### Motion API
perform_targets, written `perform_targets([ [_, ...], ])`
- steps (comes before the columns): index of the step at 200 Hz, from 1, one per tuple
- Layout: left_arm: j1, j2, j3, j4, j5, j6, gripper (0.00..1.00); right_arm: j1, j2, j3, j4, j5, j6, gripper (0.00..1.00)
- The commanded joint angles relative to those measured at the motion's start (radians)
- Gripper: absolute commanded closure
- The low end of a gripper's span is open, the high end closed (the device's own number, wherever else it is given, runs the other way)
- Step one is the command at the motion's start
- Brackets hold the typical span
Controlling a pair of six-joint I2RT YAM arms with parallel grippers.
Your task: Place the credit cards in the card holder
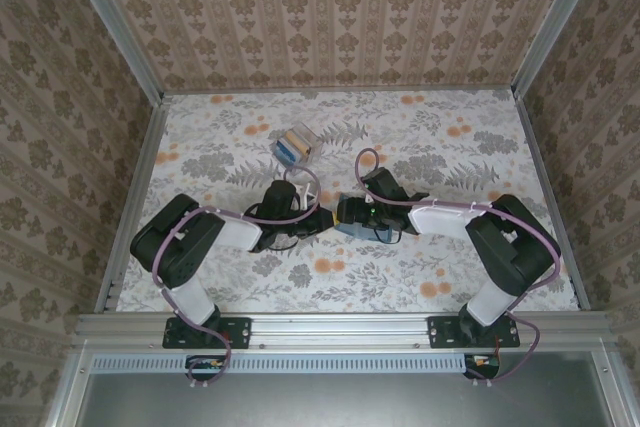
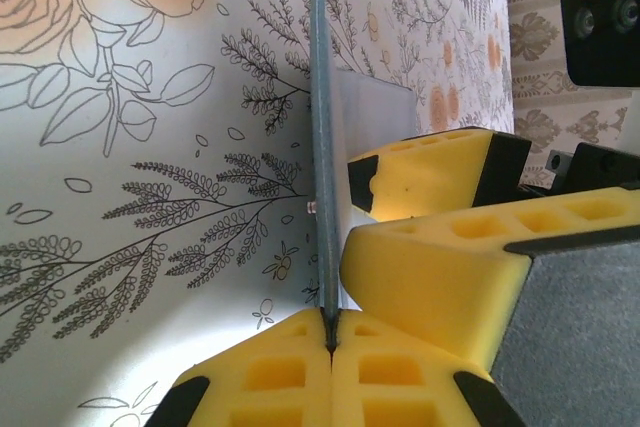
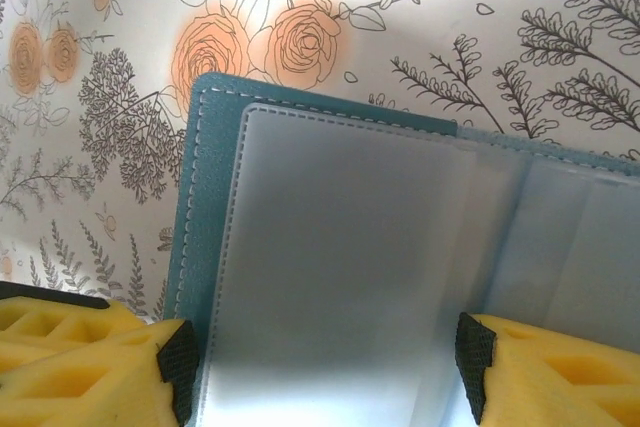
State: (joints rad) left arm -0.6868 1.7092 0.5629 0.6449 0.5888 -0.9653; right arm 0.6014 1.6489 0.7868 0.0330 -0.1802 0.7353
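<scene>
card holder lying open on floral table, mid-frame in top view, teal cover and clear sleeve between spread-apart fingers of right gripper; left gripper clenched on thin grey-blue side of card holder, edge-on, centre of left wrist view; clear box upper centre.

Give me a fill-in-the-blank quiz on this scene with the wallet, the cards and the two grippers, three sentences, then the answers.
1. The left gripper is ____ on a thin side of the card holder seen edge-on.
2. The teal card holder lies ____, its clear sleeves showing between the right gripper's spread fingers.
3. In the top view, the small clear box sits ____ from the left arm's base than the left gripper does.

Missing words: shut; open; farther.
</scene>
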Motion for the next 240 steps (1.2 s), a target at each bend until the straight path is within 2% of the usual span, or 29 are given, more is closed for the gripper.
perform_targets([
  [1, -0.011, 0.009, -0.011, 0.073, 0.027, -0.023, 1.00, 0.011, 0.028, 0.015, -0.053, 0.040, -0.003, 0.30],
  [39, -0.012, 0.013, -0.021, 0.078, 0.019, -0.023, 1.00, 0.011, 0.013, -0.002, -0.030, 0.050, 0.014, 0.38],
  [75, -0.011, 0.014, -0.034, 0.079, 0.009, -0.024, 1.00, 0.009, -0.022, -0.035, 0.006, 0.068, 0.027, 0.38],
  [107, -0.002, 0.014, -0.047, 0.081, 0.000, -0.027, 1.00, 0.002, -0.051, -0.072, 0.055, 0.068, 0.033, 0.47],
  [133, 0.002, 0.016, -0.049, 0.078, -0.003, -0.026, 1.00, -0.003, -0.073, -0.099, 0.097, 0.055, 0.030, 0.47],
  [147, 0.003, 0.021, -0.050, 0.079, -0.001, -0.026, 1.00, -0.007, -0.079, -0.107, 0.109, 0.050, 0.028, 0.55],
  [181, 0.003, 0.023, -0.046, 0.082, 0.000, -0.023, 0.99, -0.019, -0.065, -0.109, 0.116, 0.033, 0.022, 0.64],
  [193, 0.003, 0.023, -0.044, 0.081, 0.000, -0.021, 1.00, -0.020, -0.055, -0.107, 0.135, 0.006, 0.017, 0.58],
  [211, 0.003, 0.025, -0.041, 0.081, 0.007, -0.021, 1.00, -0.018, -0.049, -0.106, 0.162, -0.030, 0.017, 0.36],
  [240, 0.003, 0.027, -0.035, 0.085, 0.012, -0.023, 1.00, -0.013, -0.018, -0.065, 0.130, -0.050, -0.005, 0.29],
])
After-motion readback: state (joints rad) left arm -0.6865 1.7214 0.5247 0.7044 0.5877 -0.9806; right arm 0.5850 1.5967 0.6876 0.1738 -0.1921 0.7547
